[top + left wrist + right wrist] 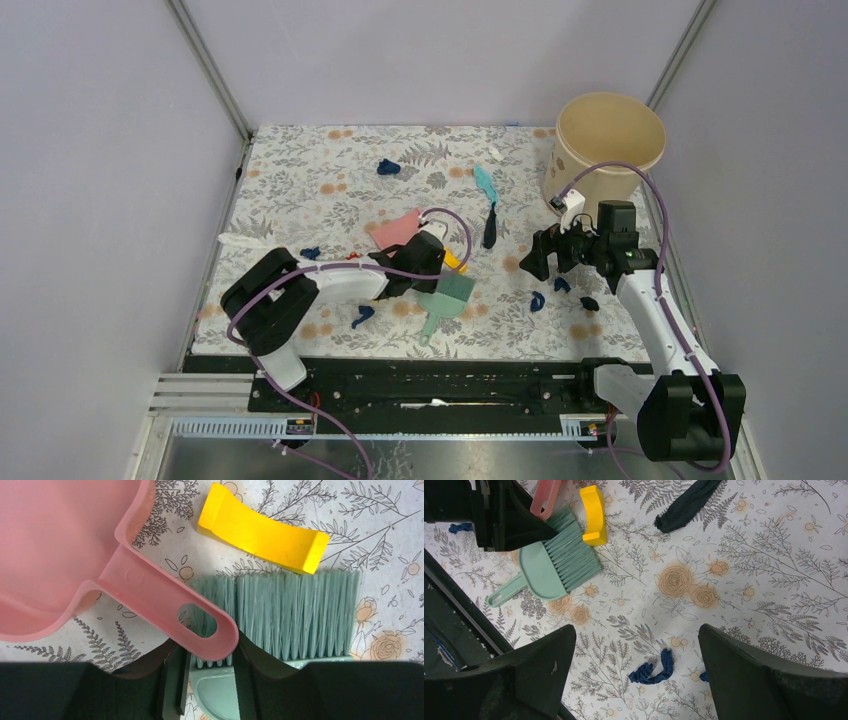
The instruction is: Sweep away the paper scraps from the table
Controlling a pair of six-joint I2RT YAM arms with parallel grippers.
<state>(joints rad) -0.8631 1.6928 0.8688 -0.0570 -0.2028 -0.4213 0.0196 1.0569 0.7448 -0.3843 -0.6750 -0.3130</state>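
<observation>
Paper scraps — small crumpled navy wads, one teal strip

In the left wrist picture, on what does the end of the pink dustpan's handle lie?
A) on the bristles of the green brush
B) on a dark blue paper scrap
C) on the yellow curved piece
A: the pink handle ends over the bristles of the green brush, while the yellow curved piece lies apart from it.
</observation>
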